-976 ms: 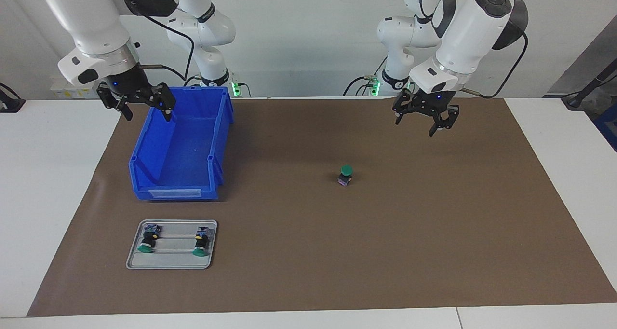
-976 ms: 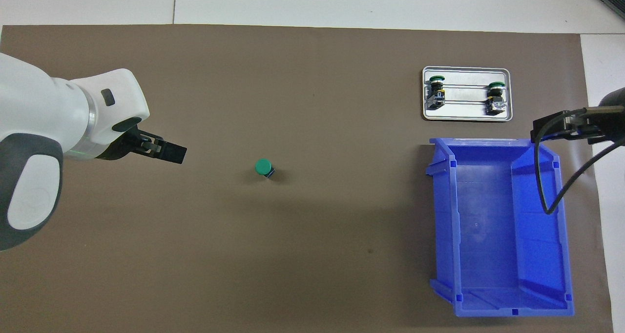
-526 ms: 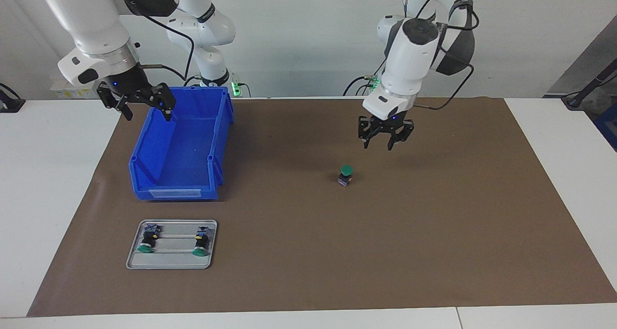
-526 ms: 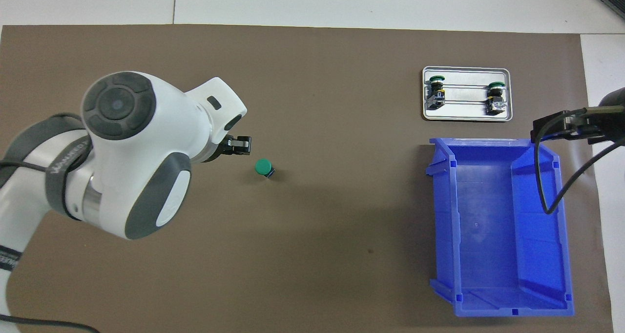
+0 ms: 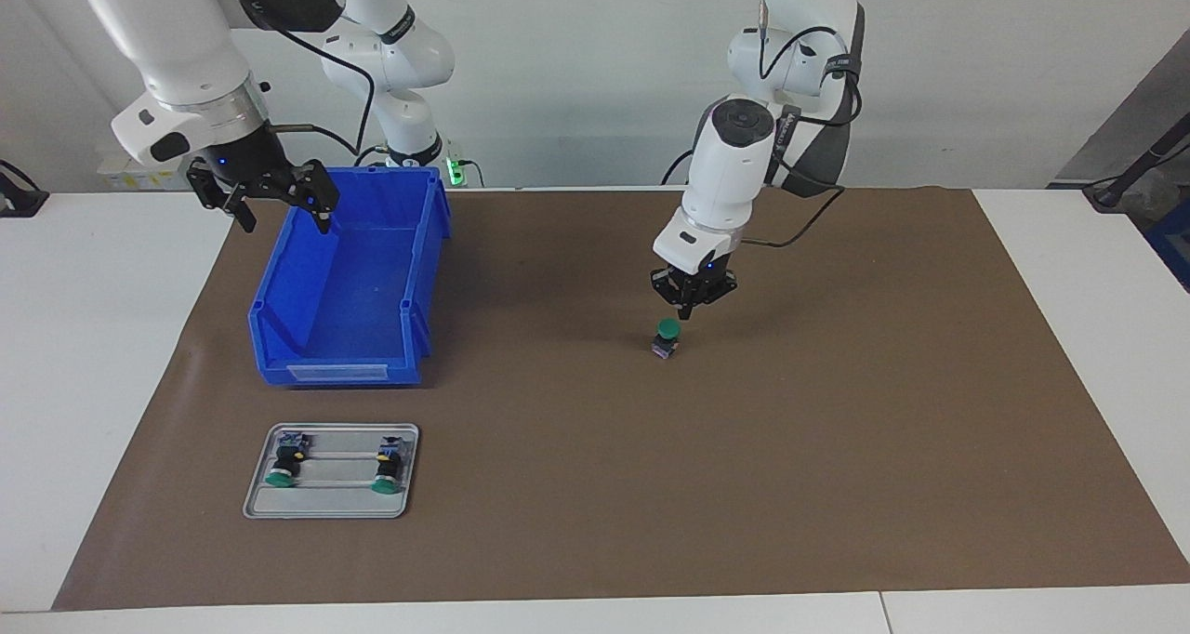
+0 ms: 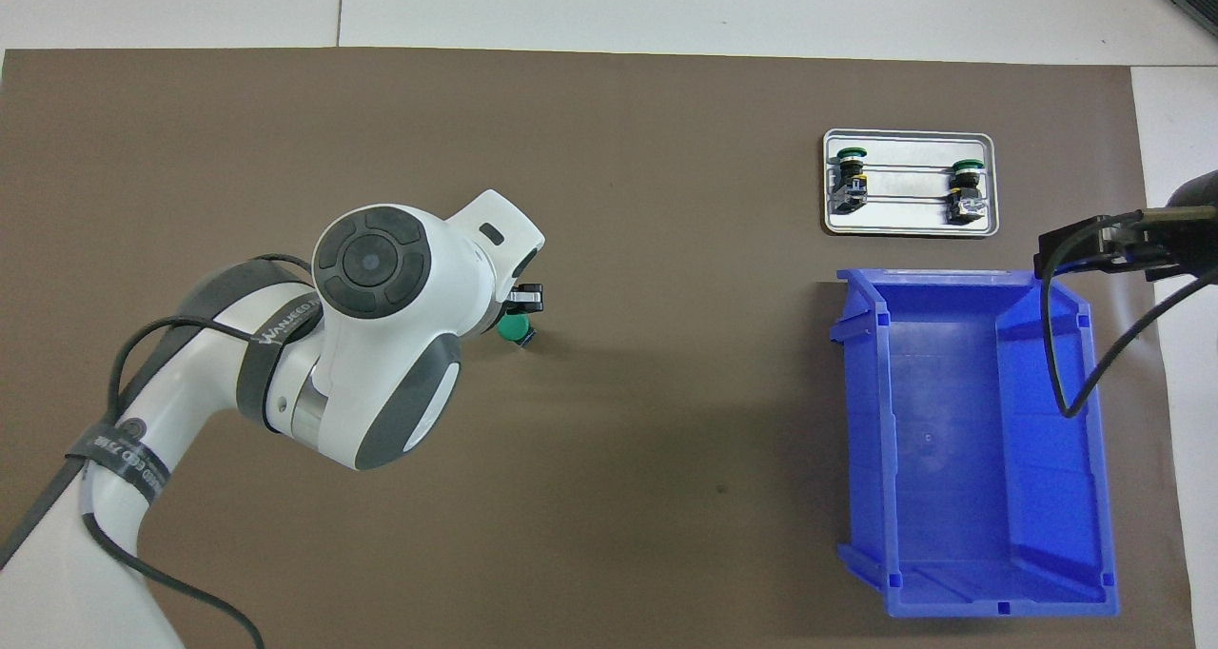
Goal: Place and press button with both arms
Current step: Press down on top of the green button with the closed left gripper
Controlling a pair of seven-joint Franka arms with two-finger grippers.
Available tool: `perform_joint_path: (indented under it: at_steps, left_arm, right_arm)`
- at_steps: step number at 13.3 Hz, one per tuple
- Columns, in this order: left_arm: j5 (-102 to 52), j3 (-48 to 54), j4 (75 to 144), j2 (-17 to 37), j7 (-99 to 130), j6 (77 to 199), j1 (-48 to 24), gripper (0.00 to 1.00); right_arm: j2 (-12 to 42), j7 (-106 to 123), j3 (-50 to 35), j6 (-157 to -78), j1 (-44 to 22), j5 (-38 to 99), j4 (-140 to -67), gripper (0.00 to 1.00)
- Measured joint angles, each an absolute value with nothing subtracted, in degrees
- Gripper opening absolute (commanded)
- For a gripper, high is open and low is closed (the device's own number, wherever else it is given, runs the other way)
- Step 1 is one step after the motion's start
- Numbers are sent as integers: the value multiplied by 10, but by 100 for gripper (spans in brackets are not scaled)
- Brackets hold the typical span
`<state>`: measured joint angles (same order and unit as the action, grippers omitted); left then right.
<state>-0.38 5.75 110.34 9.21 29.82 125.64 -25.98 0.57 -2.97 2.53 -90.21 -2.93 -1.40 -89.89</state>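
The button (image 5: 666, 337) stands upright on the brown mat, green cap up, about midway along the table; from above it shows partly under the left wrist (image 6: 515, 327). My left gripper (image 5: 687, 313) hangs over it, fingertips together in a point several centimetres above the cap. It holds nothing. The right gripper (image 5: 275, 212) stays open in the air over the blue bin's corner at the right arm's end of the table, waiting.
A blue bin (image 5: 423, 271) (image 6: 961, 440) lies empty at the right arm's end. Farther from the robots than the bin, a small metal tray (image 5: 335, 502) (image 6: 909, 223) carries two identical buttons lying on their sides. The brown mat (image 5: 837, 429) covers most of the table.
The left arm swung in from its own end of the table and came down over the button while its gripper went from open to shut. The right arm kept still.
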Motion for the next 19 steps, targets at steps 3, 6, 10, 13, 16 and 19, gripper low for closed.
perform_joint_path:
  at_steps: [3,6,10,13,16,19]
  left_arm:
    - [-4,58,1126,91,310,1268,-275,0]
    - [-4,58,1143,91,312,1272,-284,0]
    - [-4,57,1163,91,313,1297,-284,0]
    - [-4,55,1168,91,314,1312,-284,0]
    - [-4,54,1179,91,315,1336,-284,0]
    - [-4,55,1190,87,316,1352,-284,0]
  right_arm:
    - [6,-30,25,-902,-29,-14,-899,100]
    - [6,-30,25,-902,-29,-14,-899,100]
    - [6,-30,25,-902,-29,-14,-899,100]
    - [6,-30,25,-902,-29,-14,-899,100]
    - [6,-30,25,-902,-29,-14,-899,100]
    - [6,-30,25,-902,-29,-14,-899,100]
